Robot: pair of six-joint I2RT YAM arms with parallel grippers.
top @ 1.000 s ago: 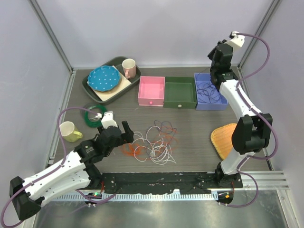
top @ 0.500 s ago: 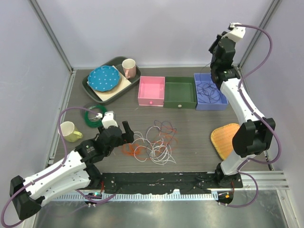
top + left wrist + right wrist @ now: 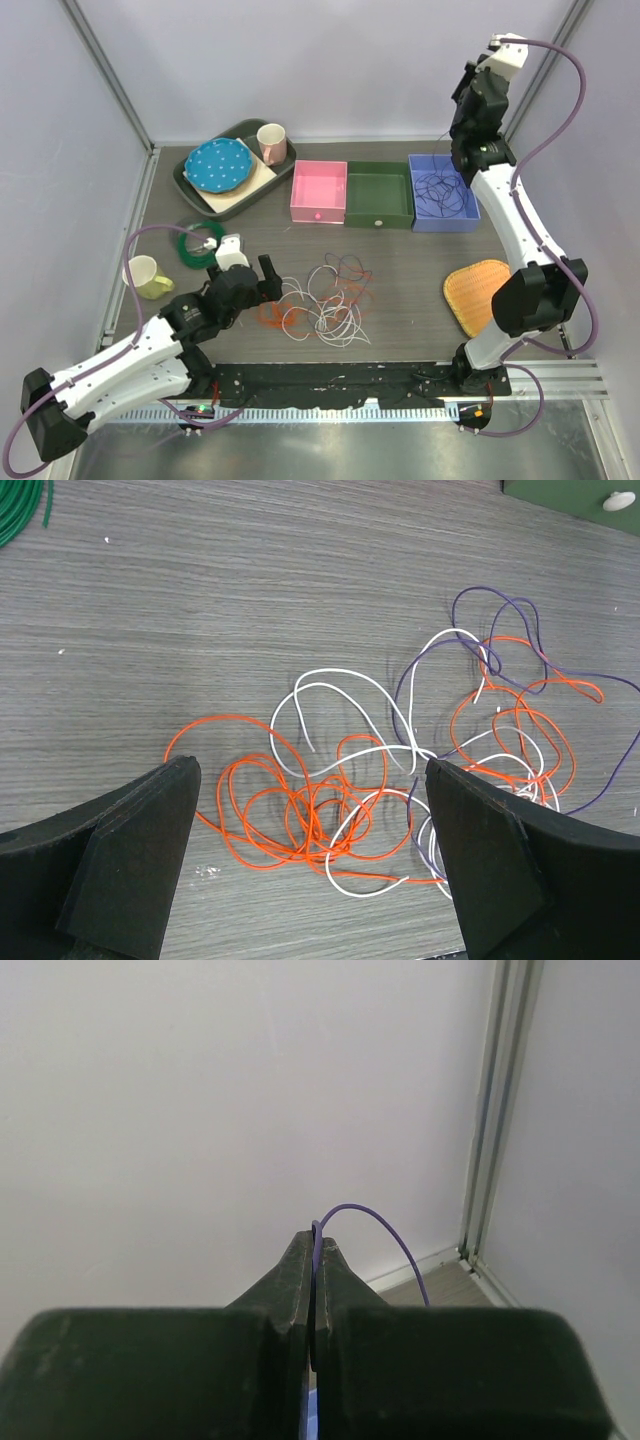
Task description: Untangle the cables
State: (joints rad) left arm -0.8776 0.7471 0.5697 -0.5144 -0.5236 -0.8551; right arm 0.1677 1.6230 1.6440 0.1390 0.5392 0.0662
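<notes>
Grey wood-grain worktop (image 3: 420, 270) inside pale walls (image 3: 300, 70) carries the whole job. At its far right a blue box (image 3: 445, 223) holds dark purple loops (image 3: 440, 190). The right end effector (image 3: 315, 1245) hangs high above it, jaws pressed together on a thin purple cable (image 3: 385, 1228) that arcs out from the tips.

Judging by this, the step in hand is carrying one freed strand away from the rest to that box. The next move calls for lowering and letting go so the strand drops inside.

Nearer the front, the left end effector (image 3: 308, 780) is spread wide and holds nothing. It is poised over the tangle (image 3: 325, 300) of orange, white and purple cables lying mid-worktop, where the following job would likely be picking out one strand cleanly.
</notes>
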